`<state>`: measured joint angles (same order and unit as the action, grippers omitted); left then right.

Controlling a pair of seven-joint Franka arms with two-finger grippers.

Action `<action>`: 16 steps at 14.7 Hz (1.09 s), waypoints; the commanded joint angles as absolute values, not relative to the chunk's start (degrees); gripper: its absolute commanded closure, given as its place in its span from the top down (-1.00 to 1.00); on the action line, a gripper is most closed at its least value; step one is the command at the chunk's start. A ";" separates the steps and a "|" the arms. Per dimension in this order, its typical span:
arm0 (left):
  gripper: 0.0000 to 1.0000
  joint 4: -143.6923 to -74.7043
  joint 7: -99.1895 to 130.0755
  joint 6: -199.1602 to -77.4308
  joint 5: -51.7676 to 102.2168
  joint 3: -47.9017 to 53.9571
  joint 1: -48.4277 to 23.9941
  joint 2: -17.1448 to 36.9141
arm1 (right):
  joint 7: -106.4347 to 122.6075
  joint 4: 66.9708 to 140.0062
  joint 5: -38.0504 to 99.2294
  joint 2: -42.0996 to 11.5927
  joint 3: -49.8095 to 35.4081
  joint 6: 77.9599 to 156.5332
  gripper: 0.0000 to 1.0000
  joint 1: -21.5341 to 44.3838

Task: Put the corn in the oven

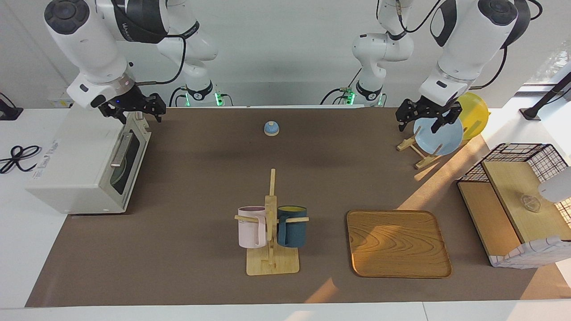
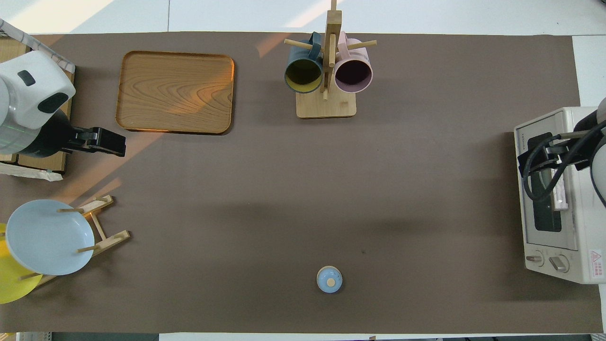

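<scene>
Glossy wooden tray (image 1: 398, 244), matt brown table cover (image 1: 200, 178), off-white oven (image 1: 84, 167) with dark glass door.

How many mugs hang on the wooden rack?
2: a pale pink mug on the peg toward the right arm's end, and a dark teal mug on the peg toward the left arm's end.
</scene>
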<state>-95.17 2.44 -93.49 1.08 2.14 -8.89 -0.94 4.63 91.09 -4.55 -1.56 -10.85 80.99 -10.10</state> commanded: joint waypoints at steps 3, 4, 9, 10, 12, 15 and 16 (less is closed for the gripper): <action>1.00 -96.42 2.20 -94.48 0.88 1.67 -9.67 -2.20 | 4.66 89.21 -3.16 -2.64 -10.99 81.65 1.00 -10.46; 1.00 -96.15 2.20 -94.48 0.79 1.58 -9.75 -2.20 | 4.66 88.86 -3.16 -2.72 -11.07 81.74 1.00 -10.55; 1.00 -95.54 2.20 -94.66 0.70 1.58 -10.02 -1.93 | 4.57 88.16 -2.99 -3.34 -11.07 82.35 1.00 -10.37; 1.00 -95.45 2.20 -94.57 0.70 1.58 -10.02 -1.93 | 4.66 88.07 -2.99 -3.51 -11.07 82.44 1.00 -10.46; 1.00 -95.45 2.11 -94.57 0.70 1.58 -10.11 -1.93 | 4.57 88.07 -2.90 -3.52 -11.07 82.35 1.00 -10.46; 1.00 -95.45 2.11 -94.48 0.70 1.58 -10.11 -1.93 | 3.87 88.07 -2.90 -3.60 -11.07 82.62 1.00 -10.37; 1.00 -95.28 2.11 -94.40 0.70 1.58 -10.11 -1.93 | 3.78 88.07 -2.64 -3.60 -11.07 82.62 1.00 -10.46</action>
<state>-94.80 2.44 -93.79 1.08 2.17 -9.39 -0.96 4.58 89.24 -4.48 -2.77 -10.84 82.22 -10.08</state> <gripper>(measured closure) 0.000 0.000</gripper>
